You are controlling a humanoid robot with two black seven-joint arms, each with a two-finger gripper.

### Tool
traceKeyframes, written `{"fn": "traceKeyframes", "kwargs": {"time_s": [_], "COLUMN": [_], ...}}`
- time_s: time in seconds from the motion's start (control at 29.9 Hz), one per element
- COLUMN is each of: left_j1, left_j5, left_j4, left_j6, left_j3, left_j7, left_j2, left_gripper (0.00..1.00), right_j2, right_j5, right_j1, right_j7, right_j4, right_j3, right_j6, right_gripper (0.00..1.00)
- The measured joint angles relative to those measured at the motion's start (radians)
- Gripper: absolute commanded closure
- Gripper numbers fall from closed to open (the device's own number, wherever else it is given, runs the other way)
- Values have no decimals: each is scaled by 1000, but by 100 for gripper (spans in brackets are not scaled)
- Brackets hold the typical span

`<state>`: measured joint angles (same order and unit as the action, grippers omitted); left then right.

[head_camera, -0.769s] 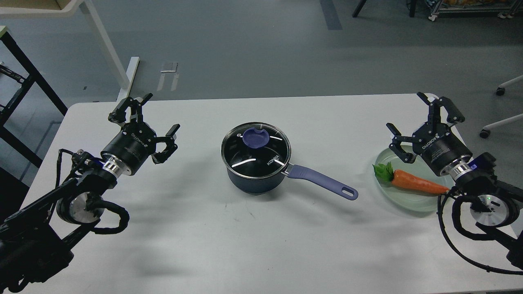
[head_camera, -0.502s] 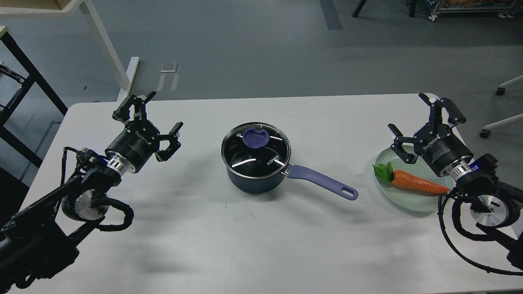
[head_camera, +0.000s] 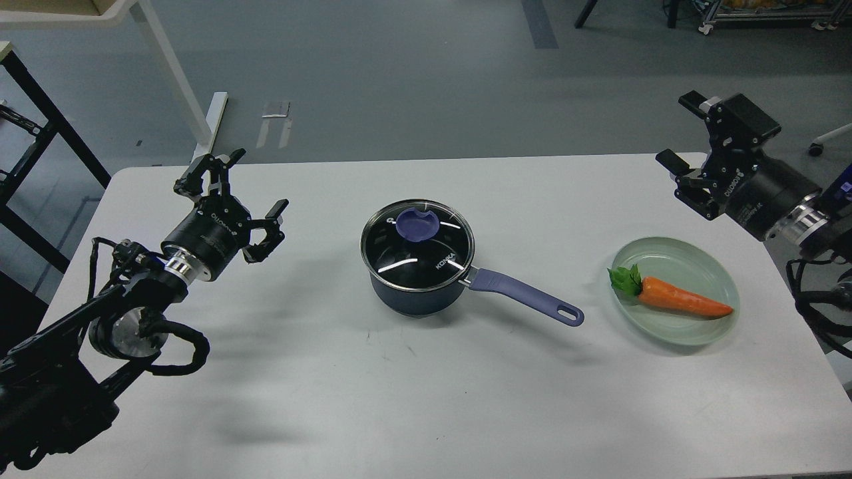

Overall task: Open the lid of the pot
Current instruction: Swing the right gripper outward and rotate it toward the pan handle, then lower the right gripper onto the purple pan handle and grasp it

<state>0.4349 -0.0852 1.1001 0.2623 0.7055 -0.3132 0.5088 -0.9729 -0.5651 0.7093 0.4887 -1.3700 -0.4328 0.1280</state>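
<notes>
A dark blue pot (head_camera: 414, 293) stands at the middle of the white table (head_camera: 399, 399). Its glass lid (head_camera: 417, 246) sits closed on it, with a purple knob (head_camera: 417, 223) toward the far side. The pot's purple handle (head_camera: 526, 296) points right and toward me. My left gripper (head_camera: 241, 187) is open and empty, well left of the pot. My right gripper (head_camera: 685, 133) is open and empty, raised above the table's far right corner, far from the pot.
A pale green plate (head_camera: 692, 332) with a toy carrot (head_camera: 672, 297) lies right of the pot. A white desk leg (head_camera: 174, 73) and a black frame (head_camera: 40, 113) stand on the floor beyond the table's left end.
</notes>
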Motion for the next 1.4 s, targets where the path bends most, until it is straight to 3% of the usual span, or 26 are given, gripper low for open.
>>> {"fn": "traceKeyframes", "kwargs": {"time_s": [0.3, 0.54, 0.7, 0.94, 1.14, 1.3, 1.4], "left_j1": [3, 5, 9, 15, 15, 44, 64], "left_j5": [0, 2, 3, 8, 13, 13, 13], "left_j4": [0, 2, 3, 3, 8, 1, -7], "left_j6": [1, 1, 0, 0, 0, 0, 2], "left_j3": [0, 0, 1, 2, 2, 1, 0], "left_j7": [0, 0, -1, -3, -3, -5, -5], "left_j2": [3, 7, 8, 22, 31, 38, 39], "left_gripper": [1, 1, 1, 1, 1, 1, 1], "right_j2": [-67, 31, 140, 301, 388, 406, 407], "right_j5": [-636, -929, -976, -979, -980, -980, -980], "right_j1": [229, 508, 615, 641, 641, 641, 641], "right_j7": [0, 0, 0, 0, 0, 0, 0], "right_j4": [-103, -104, -88, 44, 122, 138, 138], "right_j3": [231, 580, 726, 832, 889, 928, 935], "right_j6": [-13, -13, -13, -19, -65, -71, -72], "right_gripper": [0, 1, 4, 9, 23, 38, 42]}}
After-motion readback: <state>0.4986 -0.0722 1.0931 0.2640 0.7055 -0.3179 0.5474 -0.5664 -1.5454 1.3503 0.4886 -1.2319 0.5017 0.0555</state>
